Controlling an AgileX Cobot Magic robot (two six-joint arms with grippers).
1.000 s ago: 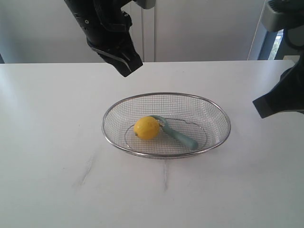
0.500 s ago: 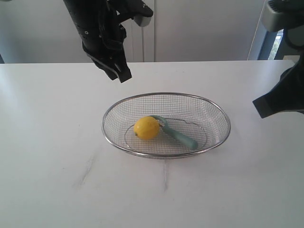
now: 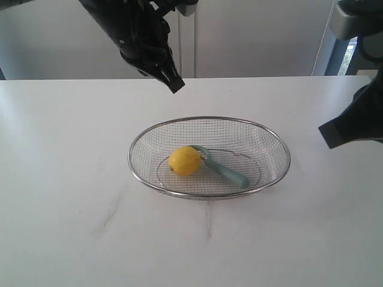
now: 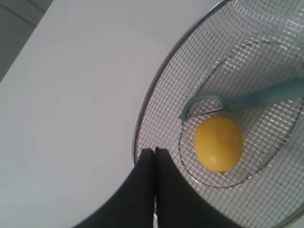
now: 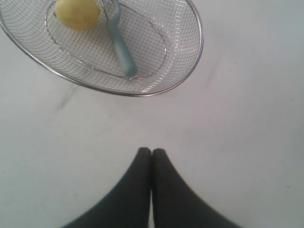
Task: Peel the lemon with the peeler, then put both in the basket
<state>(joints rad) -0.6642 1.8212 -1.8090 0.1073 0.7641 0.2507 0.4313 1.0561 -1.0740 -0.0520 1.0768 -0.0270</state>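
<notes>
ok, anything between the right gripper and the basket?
Nothing. The right wrist view shows only bare white table between the shut right gripper and the basket.

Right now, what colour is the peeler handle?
The peeler handle is pale teal-green, clearest in the right wrist view.

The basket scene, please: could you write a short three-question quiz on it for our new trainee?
1. Fill in: the left hand and the right hand are both ____ (open or shut).
2. True or false: the lemon lies inside the basket.
3. Where is the peeler? A) in the basket beside the lemon; B) outside the basket; C) gripped by a hand.

Key: 1 shut; 2 true; 3 A.
</notes>
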